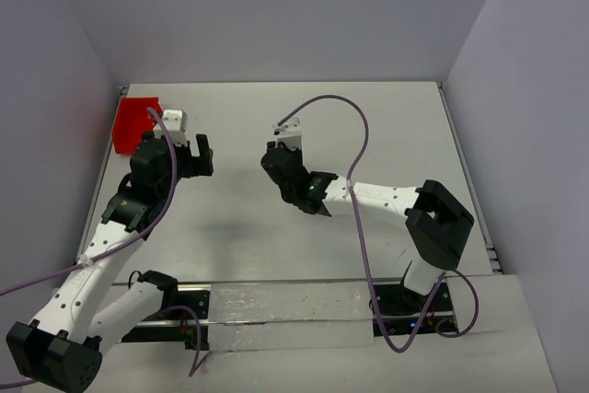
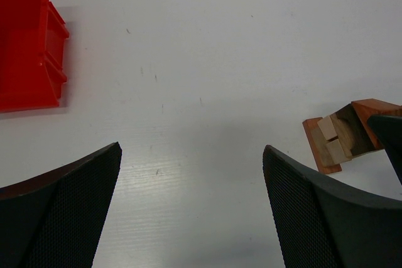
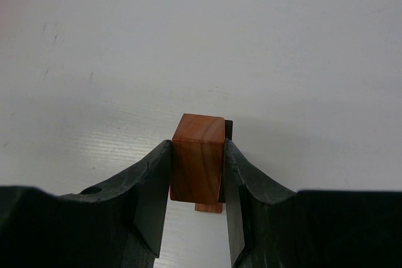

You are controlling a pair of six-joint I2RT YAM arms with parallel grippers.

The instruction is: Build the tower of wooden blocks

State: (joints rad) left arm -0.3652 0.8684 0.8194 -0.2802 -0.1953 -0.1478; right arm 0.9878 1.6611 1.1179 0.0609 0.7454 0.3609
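Right gripper point(image 3: 198, 149) clamped on wood block tower point(image 3: 198, 171) | left gripper point(image 2: 191, 150) spread wide, empty | red tray point(image 2: 25, 48) beyond it

From the right wrist, the right gripper point(image 3: 198, 144) is holding a reddish block point(image 3: 198, 171) in plain view between its fingers point(image 3: 151, 192), and a dark block point(image 3: 228, 131) behind is showing only as a sliver. From the left wrist, the red tray point(image 2: 28, 48) is running off the left edge, while the wood block tower point(image 2: 336, 137) is being cut short by a dark finger at the right edge. From above, the right gripper is hiding the tower and the left arm point(image 1: 152, 172) is covering part of the tray
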